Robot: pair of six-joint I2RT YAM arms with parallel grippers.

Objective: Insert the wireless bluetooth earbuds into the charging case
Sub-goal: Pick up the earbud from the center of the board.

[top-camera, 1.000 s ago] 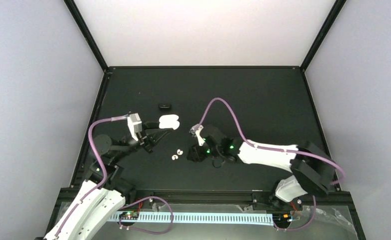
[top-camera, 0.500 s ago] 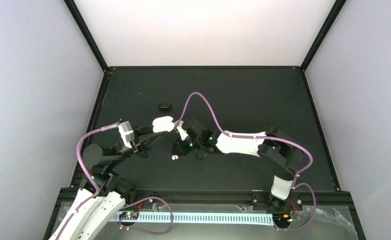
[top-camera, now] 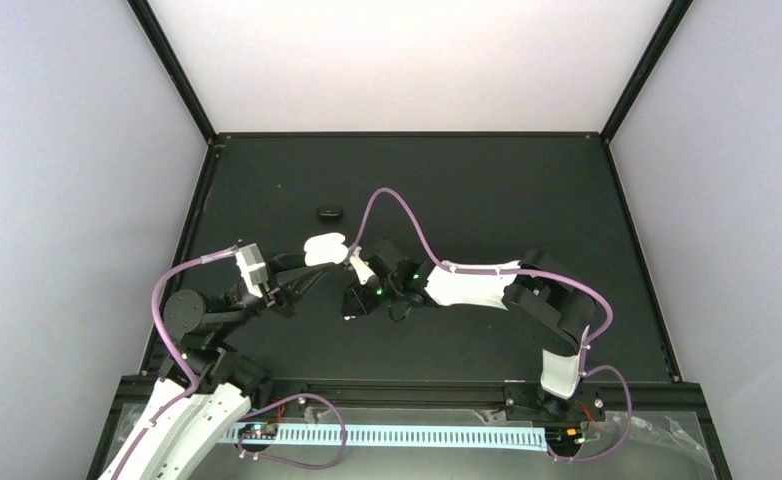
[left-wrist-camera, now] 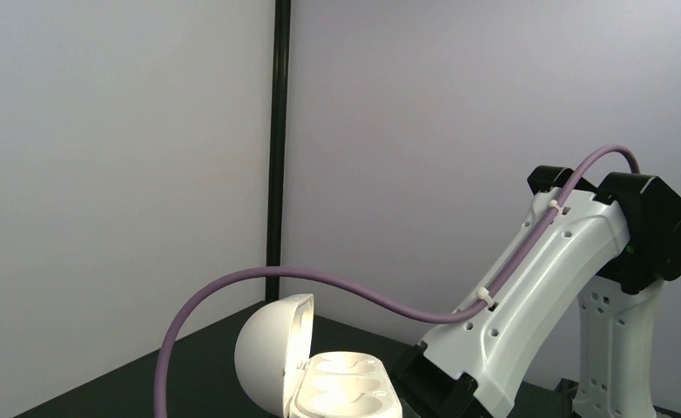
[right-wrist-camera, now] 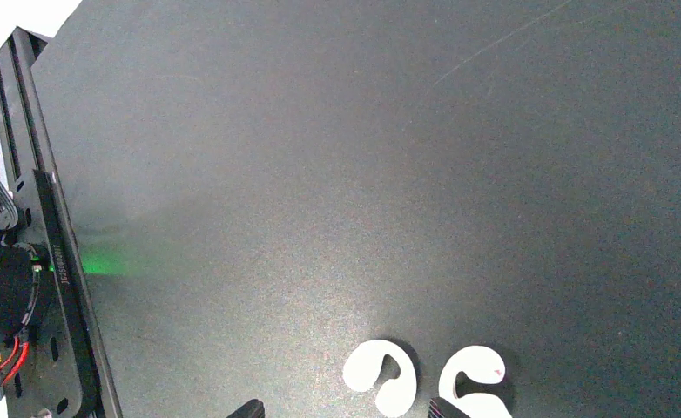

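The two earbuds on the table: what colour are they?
The earbuds are white, clearest in the right wrist view.

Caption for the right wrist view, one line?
Two white earbuds lie side by side on the black table, by the fingertips.

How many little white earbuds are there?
2 earbuds. Both lie side by side on the table in the right wrist view: one between the tips of the right pincer, the other just beyond one tip. The open charging case shows empty sockets.
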